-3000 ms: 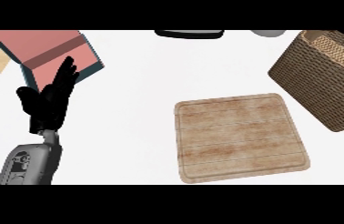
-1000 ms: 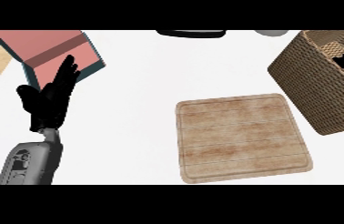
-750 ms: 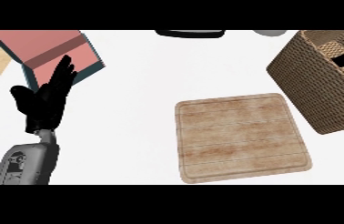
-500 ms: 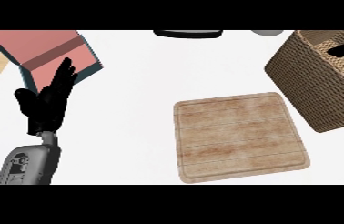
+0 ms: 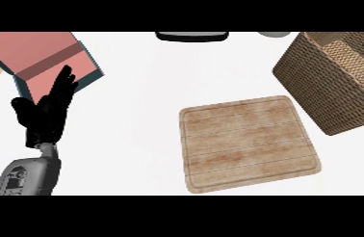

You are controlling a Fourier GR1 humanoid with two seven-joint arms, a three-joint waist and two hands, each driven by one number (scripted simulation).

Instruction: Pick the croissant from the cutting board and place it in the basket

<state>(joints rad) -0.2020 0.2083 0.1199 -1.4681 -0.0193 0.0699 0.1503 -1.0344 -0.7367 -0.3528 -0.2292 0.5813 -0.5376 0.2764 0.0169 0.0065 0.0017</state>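
Croissant first, since that's what you're after: you can't see it anywhere in the head view, so where it sits right now is a cannot-tell. The cutting board (image 5: pixel 247 144) is the pale wooden slab lying flat on the white counter (image 5: pixel 142 111), a bit right of centre and turned slightly, and all you get on its top is wood grain and the groove running round the edge. The basket (image 5: pixel 323 82) is the brown wicker one up at the right. Its near lower corner sits just beside the board's upper right corner, and its open mouth runs off the view's edge, so you only see a sliver of the inside. Over on the left, the left hand (image 5: pixel 46 111) is up with its black fingers straight and close together, thumb sticking out to the side, holding nothing. Its fingertips overlap the lower edge of a pink box with teal sides (image 5: pixel 43 55), and the grey forearm (image 5: pixel 28 176) comes in from the bottom left corner. Along the top edge there's a dark flat object (image 5: pixel 192 36) and a grey rounded thing (image 5: pixel 274 34), both cut off.
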